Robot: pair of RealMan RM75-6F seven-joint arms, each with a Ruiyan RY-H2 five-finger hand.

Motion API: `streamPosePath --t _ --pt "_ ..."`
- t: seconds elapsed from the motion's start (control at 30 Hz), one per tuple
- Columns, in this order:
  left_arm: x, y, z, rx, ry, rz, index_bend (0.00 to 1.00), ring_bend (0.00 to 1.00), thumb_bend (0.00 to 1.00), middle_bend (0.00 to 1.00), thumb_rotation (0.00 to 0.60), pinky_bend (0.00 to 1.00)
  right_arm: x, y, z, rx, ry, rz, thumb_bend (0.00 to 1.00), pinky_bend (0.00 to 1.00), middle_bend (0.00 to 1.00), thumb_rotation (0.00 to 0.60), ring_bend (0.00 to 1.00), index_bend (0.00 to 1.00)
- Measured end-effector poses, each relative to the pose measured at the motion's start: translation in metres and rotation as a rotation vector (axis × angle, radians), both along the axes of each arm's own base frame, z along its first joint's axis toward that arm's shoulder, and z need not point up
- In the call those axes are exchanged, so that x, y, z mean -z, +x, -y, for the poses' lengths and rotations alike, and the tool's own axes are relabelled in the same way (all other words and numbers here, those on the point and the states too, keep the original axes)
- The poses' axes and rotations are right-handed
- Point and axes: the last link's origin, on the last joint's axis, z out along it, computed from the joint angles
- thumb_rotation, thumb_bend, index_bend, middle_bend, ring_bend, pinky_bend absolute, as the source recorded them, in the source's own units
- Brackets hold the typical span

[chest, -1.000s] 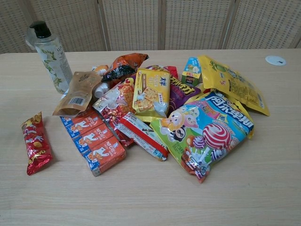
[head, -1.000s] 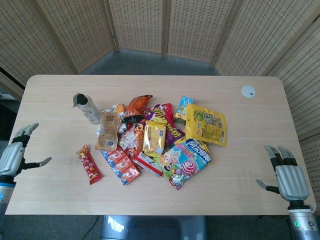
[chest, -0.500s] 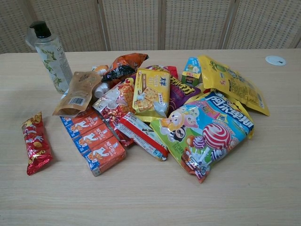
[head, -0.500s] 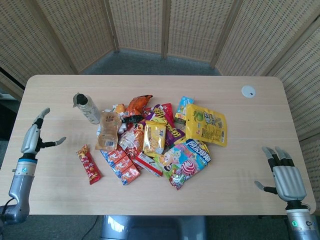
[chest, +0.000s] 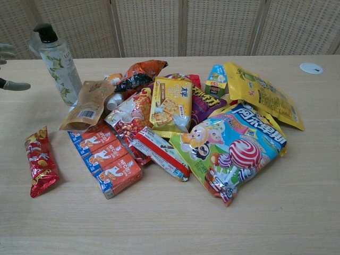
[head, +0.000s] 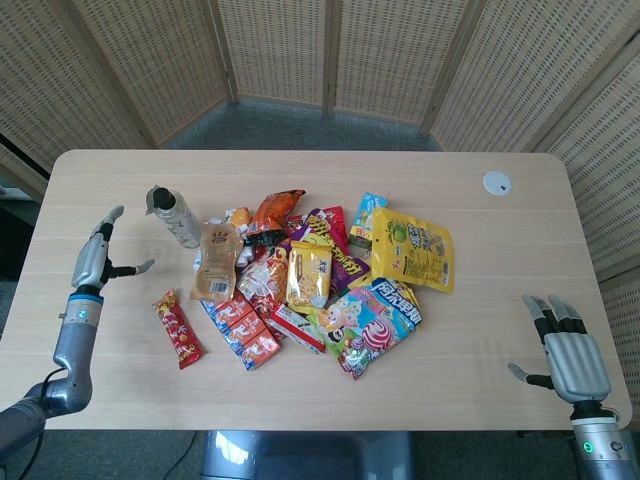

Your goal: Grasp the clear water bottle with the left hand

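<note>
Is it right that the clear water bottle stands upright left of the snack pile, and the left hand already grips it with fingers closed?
Not quite. The clear water bottle does stand upright left of the snack pile, but the left hand does not grip it: in the head view it is open, fingers apart, with bare table between it and the bottle.

1. A light wooden table [head: 500,330] carries a heap of snack packets.
2. A red packet [head: 178,328] lies apart, left of the heap.
3. A brown pouch [head: 217,262] lies at the heap's left edge, above blue-and-orange boxes [head: 240,325].
4. A yellow bag [head: 413,248] lies on the right, above a lollipop bag [head: 372,322].
5. A white disc [head: 496,182] sits near the table's far right corner.
6. Woven screens [head: 300,50] stand behind.
</note>
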Motion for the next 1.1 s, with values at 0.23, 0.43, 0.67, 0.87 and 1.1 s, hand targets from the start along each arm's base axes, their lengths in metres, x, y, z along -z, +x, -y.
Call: streamPosePath --t 0.23,0.43,0.67,0.87,1.1 --pt "0.016 0.022 -0.021 0.025 0.019 0.011 0.0 0.0 0.0 0.0 0.6 0.0 0.003 -0.002 0.001 0.009 0.013 -0.002 0.0 0.0 0.0 0.515 0.0 0.0" --pt "0.029 0.027 -0.029 0.004 0.028 0.023 0.0 0.0 0.0 0.0 0.6 0.0 0.006 -0.003 0.0 0.026 0.034 0.002 0.0 0.0 0.0 0.515 0.0 0.0" --pt "0.042 0.038 -0.04 0.013 0.041 0.027 0.0 0.0 0.0 0.0 0.6 0.0 0.005 -0.003 0.001 0.028 0.034 0.008 0.0 0.0 0.0 0.516 0.0 0.0" --pt "0.057 0.047 -0.048 0.013 0.034 0.049 0.0 0.0 0.0 0.0 0.6 0.0 0.004 -0.005 0.001 0.037 0.033 0.013 0.0 0.0 0.0 0.514 0.0 0.0" --pt "0.069 0.051 -0.051 0.006 0.048 0.078 0.0 0.0 0.0 0.01 0.6 0.0 0.002 -0.008 0.002 0.045 0.027 0.021 0.0 0.0 0.0 0.51 0.0 0.0"
